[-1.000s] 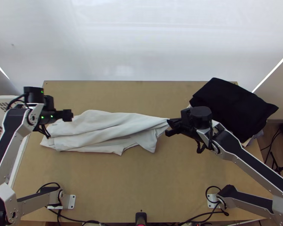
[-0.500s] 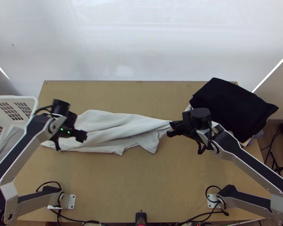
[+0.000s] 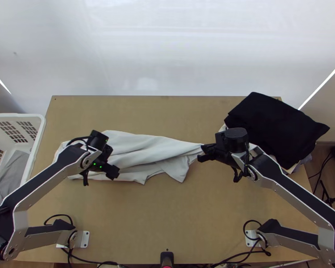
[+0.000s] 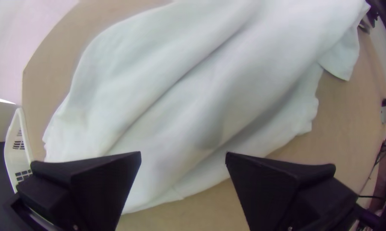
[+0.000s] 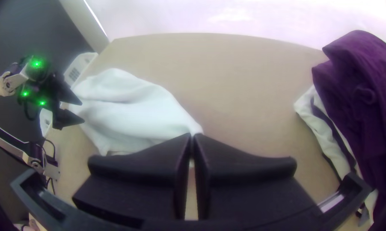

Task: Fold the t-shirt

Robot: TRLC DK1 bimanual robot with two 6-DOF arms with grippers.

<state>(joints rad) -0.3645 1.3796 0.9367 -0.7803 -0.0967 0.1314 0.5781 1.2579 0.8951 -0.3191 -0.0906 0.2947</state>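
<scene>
Fingers of my left hand [image 3: 114, 172] are wide apart over the near side of the white t-shirt [image 3: 145, 143]. That arm is bent, and the hand points right and a bit toward me. My right hand [image 3: 202, 152] pinches the shirt's right end, and its arm is bent too. The shirt lies in a long bunch across the worktop [image 3: 167, 214]. Wood shows along its near side, and on its far side up to the edge. Left is a white basket [image 3: 41, 134]; past my right hand is a dark clothes pile [image 3: 274, 125].
</scene>
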